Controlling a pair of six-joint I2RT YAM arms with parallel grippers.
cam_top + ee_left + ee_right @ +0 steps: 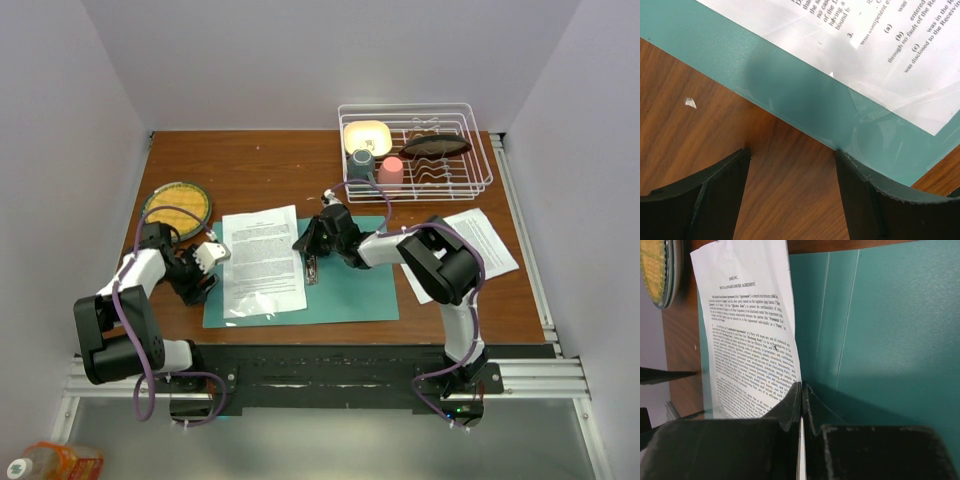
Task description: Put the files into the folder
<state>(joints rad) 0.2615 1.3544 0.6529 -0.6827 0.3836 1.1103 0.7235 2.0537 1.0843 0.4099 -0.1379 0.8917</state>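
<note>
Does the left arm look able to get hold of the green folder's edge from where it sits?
Probably yes. The left gripper is open, its fingers pointing at the folder edge across bare table, with nothing between. The printed sheet lies further in, clear of that edge.

The teal folder (805,95) crosses the view as a slanting band, and a soft dark shadow falls across its middle. A printed sheet (900,45) of white paper with black text lies on the folder's far side, leaving a teal margin bare along the near edge. The wooden worktop (715,80) shows below that edge, with a small white speck (690,102) near the folder. The left end effector (792,152) stands spread wide. Its dark fingers (715,200) rise from the worktop side, the right-hand tip reaching the folder's edge.
</note>
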